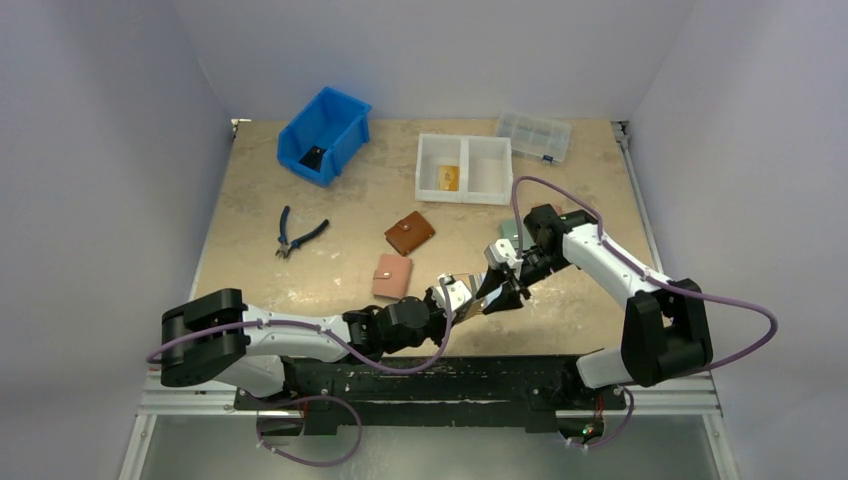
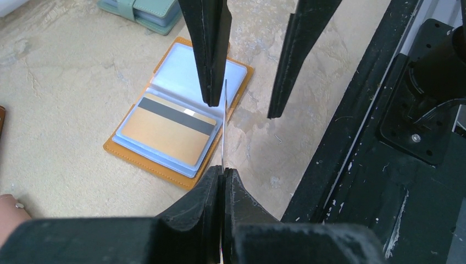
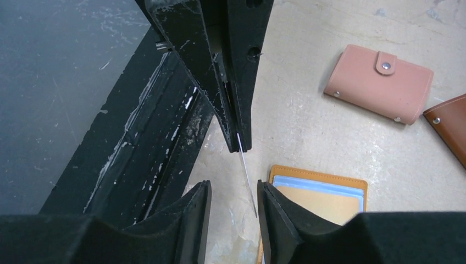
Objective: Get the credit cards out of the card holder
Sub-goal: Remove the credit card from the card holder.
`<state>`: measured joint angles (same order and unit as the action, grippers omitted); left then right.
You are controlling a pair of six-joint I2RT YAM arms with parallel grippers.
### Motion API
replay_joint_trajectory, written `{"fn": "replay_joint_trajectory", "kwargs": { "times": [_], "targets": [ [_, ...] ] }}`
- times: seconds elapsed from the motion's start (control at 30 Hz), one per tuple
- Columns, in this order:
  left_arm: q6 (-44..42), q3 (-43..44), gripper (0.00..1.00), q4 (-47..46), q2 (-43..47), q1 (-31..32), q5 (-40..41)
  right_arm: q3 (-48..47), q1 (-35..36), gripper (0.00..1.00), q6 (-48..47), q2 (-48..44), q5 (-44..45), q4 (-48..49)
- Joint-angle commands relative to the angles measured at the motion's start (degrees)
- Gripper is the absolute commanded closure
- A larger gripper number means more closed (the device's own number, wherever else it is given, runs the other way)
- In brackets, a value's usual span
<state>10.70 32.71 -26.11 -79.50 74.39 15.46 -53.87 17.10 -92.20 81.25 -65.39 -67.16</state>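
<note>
Inside gap of right end effector [image 3: 234,190], card [image 3: 247,179] edge-on.

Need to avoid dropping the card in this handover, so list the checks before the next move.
1. The left gripper is shut on the held card: ok.
2. The held card sits between the right gripper's fingers: ok.
3. The right gripper is clamped on it: not ok, jaws open.
4. The card holder lies open: ok.
5. The card holder is emptied: not ok, an orange card sits inside.
</note>
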Motion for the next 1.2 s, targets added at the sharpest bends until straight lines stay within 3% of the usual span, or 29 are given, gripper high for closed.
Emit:
{"fn": "replay_joint_trajectory", "kwargs": {
  "times": [0.0,0.13,0.17,0.33,0.47,0.57,0.67,0.77,0.9,0.97,1.17],
  "targets": [
    [-0.2,2.2,1.00,-2.8,-0.2,0.4,0.8,0.8,1.3,0.65,4.2,-1.1,1.1,4.6],
    [0.3,2.1,1.00,-3.7,-0.1,0.3,0.9,0.5,2.4,0.98,5.5,-0.7,2.3,5.5],
    [0.8,1.9,1.00,-4.1,0.0,0.3,0.9,0.4,2.4,1.00,5.5,-0.7,2.5,5.4],
    [4.6,0.3,0.98,-5.6,1.7,0.2,4.4,-2.2,2.4,1.00,2.5,-0.1,2.5,0.4],
    [13.0,-1.7,0.47,-5.5,4.8,-0.3,8.7,-5.0,2.2,1.00,3.8,0.9,2.8,-2.1],
    [20.9,-6.2,0.26,-10.2,9.0,-3.7,6.1,-5.7,1.4,1.00,5.6,0.6,3.0,-1.6],
    [31.9,-13.5,0.19,-21.6,12.5,-10.8,-3.0,-6.1,0.2,1.00,7.2,-0.3,2.6,-1.0],
    [41.1,-19.4,0.15,-32.4,13.3,-14.6,-6.8,-6.6,-0.8,1.00,7.9,-1.1,2.0,-0.9],
    [55.1,-19.1,0.02,-31.9,11.3,-16.3,-7.1,-6.6,-1.6,1.00,9.6,-2.1,1.9,0.5],
    [61.1,-18.3,0.01,-31.4,9.2,-17.0,-7.9,-6.5,-2.0,1.00,10.4,-2.5,2.0,1.3],
    [76.5,-20.3,0.01,-44.6,0.9,-17.9,-9.7,-5.8,-2.9,1.00,11.9,-3.8,2.2,3.0]
  ]
}}
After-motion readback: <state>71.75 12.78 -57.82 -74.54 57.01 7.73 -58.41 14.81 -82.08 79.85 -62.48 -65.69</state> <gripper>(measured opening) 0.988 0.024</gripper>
